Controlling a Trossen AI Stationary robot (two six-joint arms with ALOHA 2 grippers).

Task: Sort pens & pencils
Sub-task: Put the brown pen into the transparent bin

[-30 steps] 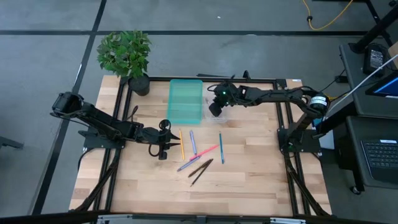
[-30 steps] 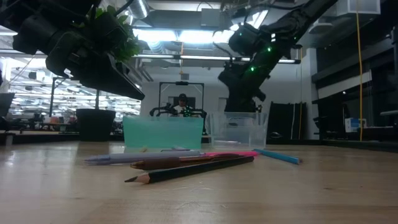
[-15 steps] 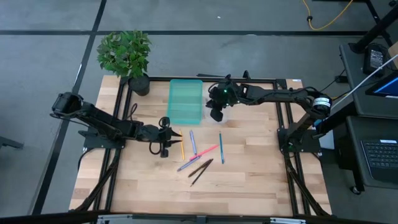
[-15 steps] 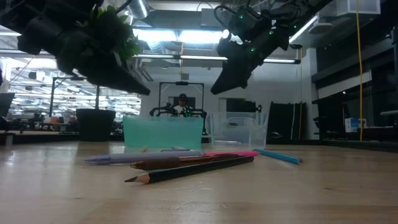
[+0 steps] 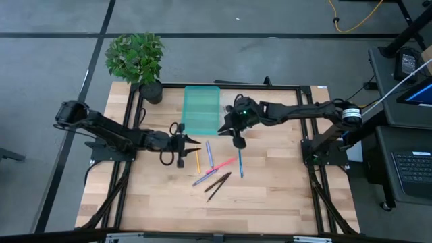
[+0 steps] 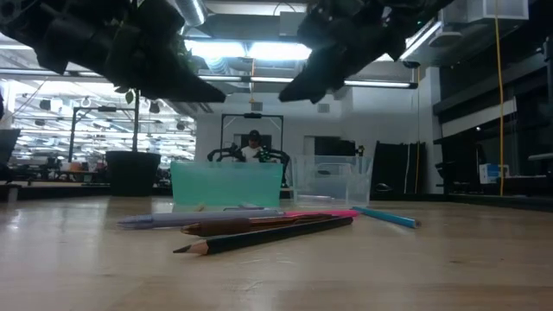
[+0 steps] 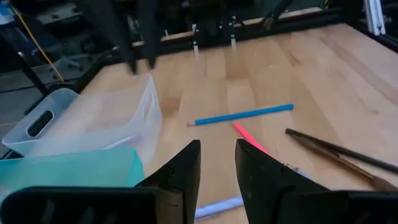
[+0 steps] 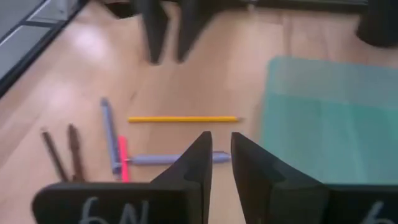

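Note:
Several pens and pencils lie flat on the wood table: a yellow one (image 5: 197,160), a purple one (image 5: 209,154), a pink one (image 5: 227,163), a blue one (image 5: 239,160), a lavender one (image 5: 202,179) and two dark ones (image 5: 217,183). My left gripper (image 5: 186,143) hovers open just left of the yellow one, empty, its fingers pointing toward the table's right. My right gripper (image 5: 237,140) hovers above the blue one's far end, empty, its fingers a narrow gap apart (image 8: 221,155). The right wrist view shows the yellow one (image 8: 183,118) ahead of its fingers.
A teal tray (image 5: 201,108) stands at the far middle. A clear tray (image 7: 87,118) stands to its right, partly under my right arm in the high view. A potted plant (image 5: 138,61) stands at the far left corner. The near edge of the table holds nothing.
My right gripper has risen from the clear tray and come toward the table's near edge, and now hangs over the far ends of the pens. My left gripper has gone a little up and toward the table's right. The pens and pencils have kept still.

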